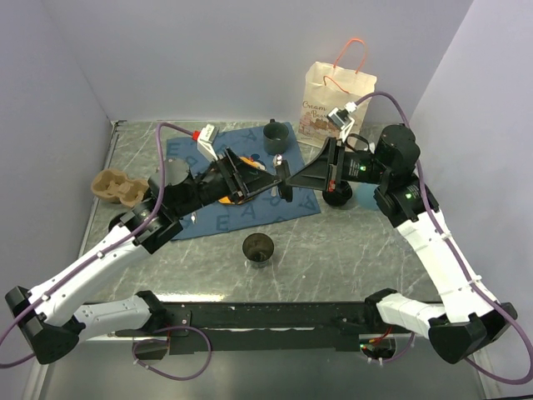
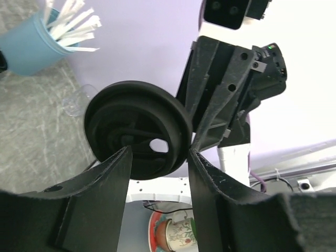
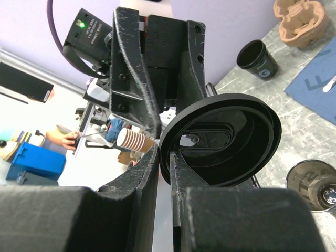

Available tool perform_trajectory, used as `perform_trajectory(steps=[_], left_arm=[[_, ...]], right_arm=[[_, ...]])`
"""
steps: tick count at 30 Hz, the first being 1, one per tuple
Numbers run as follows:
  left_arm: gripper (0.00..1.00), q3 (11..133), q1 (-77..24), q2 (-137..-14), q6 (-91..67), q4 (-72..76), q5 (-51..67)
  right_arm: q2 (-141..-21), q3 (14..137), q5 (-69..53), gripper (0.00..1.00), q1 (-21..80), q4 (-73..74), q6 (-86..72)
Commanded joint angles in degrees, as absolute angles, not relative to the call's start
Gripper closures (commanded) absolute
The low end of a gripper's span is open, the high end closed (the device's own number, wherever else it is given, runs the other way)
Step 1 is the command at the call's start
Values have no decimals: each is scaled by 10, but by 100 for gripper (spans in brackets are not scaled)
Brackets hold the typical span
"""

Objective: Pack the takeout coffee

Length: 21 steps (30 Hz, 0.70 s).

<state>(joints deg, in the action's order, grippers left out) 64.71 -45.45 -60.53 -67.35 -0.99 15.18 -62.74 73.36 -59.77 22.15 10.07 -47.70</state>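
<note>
Right gripper [image 3: 164, 157] is clamped on the rim of the black lid [image 3: 231, 142], holding it edge-on in the air. Looks like a handover pose, with the lid's face offered to the other arm. Left gripper [image 2: 160, 152] meets it nose to nose, its jaws apart on either side of the lid's lower edge. Can't tell if the pads touch yet, so the right one likely carries it alone.

Directly under both grippers is the blue mat [image 1: 208, 221]. Below them and toward the bases stands an open cup [image 1: 258, 248] off the mat, a probable target for the lid. A second cup [image 1: 274, 133] stands beyond the grippers at the mat's far end. Behind the right gripper the paper bag [image 1: 335, 104] stands upright against the back wall, handles up, ready for loading. Out past the left arm's elbow side lies the pulp cup carrier [image 1: 118, 187], with nothing in it.

The surface is a grey marbled table [image 1: 350, 242], with plain lavender walls on three sides.
</note>
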Motion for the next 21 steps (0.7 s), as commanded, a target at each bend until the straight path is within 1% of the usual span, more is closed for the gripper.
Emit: perform_trajectory(steps=[1,3,4,7,15,18,19,20,21], left_arm=[[49,638,-467,-607,-695,50,154],[54,635,-469,-605,-695,53,154],[57,635,-469,-604,-693,51,152],[63,633,-469,-599,-690,44,145],[69,628,-469,-601,-690,63,152],[80,624,-469,-602,-691,74,153],[86,624,-469,-601,-692,75,152],[89,623,-469,-599,-691,75,150],[92,623,-469,-599,-690,72,149]], right_arm=[[-625,736,-611,83,230,78,-475],[-626,737,-610,83,231,80,-474],[-627,737,-609,83,232,80,-474],[-629,737,-609,83,233,76,-478],[-632,731,-608,83,238,72,-485],[-630,726,-606,82,238,77,-483],[-629,725,-605,80,238,80,-483],[-628,726,-603,79,239,89,-480],[-627,726,-600,74,238,94,-478]])
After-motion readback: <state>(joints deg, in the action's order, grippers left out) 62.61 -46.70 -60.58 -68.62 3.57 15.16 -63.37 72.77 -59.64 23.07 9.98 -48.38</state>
